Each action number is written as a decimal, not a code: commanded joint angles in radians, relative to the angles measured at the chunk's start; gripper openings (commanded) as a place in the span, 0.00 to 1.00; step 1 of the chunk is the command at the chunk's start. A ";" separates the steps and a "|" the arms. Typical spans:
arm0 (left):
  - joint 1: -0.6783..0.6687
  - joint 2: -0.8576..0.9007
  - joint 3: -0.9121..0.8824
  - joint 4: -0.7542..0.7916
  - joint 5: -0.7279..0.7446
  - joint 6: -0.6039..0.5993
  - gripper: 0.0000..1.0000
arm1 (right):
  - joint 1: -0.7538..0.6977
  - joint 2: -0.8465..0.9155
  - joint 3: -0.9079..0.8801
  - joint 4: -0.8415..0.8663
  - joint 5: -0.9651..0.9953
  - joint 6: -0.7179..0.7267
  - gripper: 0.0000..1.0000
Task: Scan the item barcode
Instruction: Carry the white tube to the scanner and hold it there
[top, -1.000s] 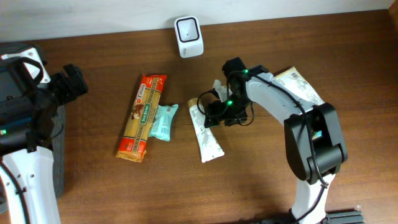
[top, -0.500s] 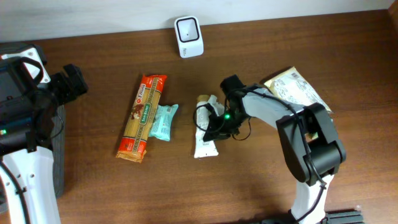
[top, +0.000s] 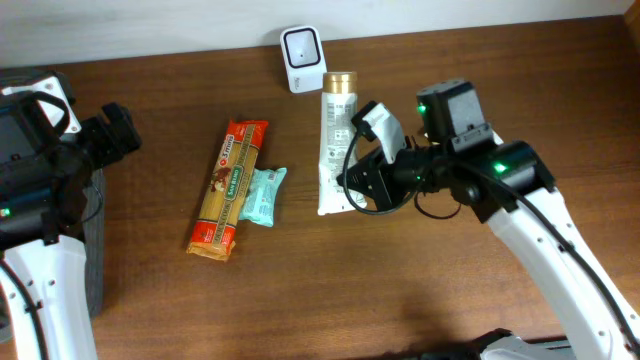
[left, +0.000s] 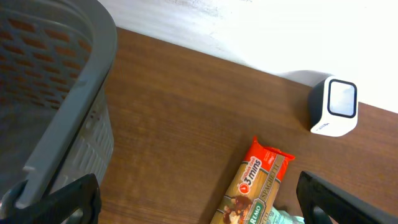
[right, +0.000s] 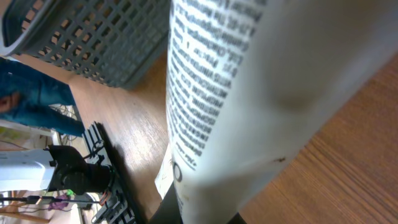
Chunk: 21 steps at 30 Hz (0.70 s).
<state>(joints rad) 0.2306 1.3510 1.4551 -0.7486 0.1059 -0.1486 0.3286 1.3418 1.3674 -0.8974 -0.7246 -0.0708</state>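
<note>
The item, a white tube (top: 335, 135) with a gold cap, is held above the table with its cap pointing at the white barcode scanner (top: 303, 58) by the back wall. My right gripper (top: 356, 186) is shut on the tube's lower end. In the right wrist view the tube (right: 249, 81) fills the frame, its small printed text facing the camera, and dark fingers (right: 186, 214) clamp its base. My left gripper (top: 112, 133) stays at the far left, open and empty, its fingertips (left: 74, 199) wide apart; the scanner (left: 336, 107) also shows there.
A red-and-yellow spaghetti pack (top: 228, 188) and a small teal packet (top: 262, 195) lie left of the tube. A grey slatted basket (left: 56, 93) stands at the left edge under the left arm. The spaghetti pack (left: 255, 186) lies ahead of the left gripper.
The right gripper shut on the tube, lifted it off the table and turned it, cap end toward the scanner. The right arm rose and swung right. The left arm has not moved.
</note>
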 joint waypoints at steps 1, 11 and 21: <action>0.003 -0.006 0.003 0.002 0.010 0.019 0.99 | 0.005 -0.021 0.026 0.029 -0.003 0.085 0.04; 0.003 -0.006 0.003 0.002 0.010 0.019 0.99 | 0.223 0.604 0.676 0.040 1.230 -0.167 0.04; 0.003 -0.006 0.003 0.002 0.011 0.019 0.99 | 0.154 1.127 0.675 0.925 1.700 -0.763 0.04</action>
<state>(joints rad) 0.2306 1.3502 1.4551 -0.7483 0.1059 -0.1486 0.5041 2.4561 2.0113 -0.0013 0.9009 -0.7815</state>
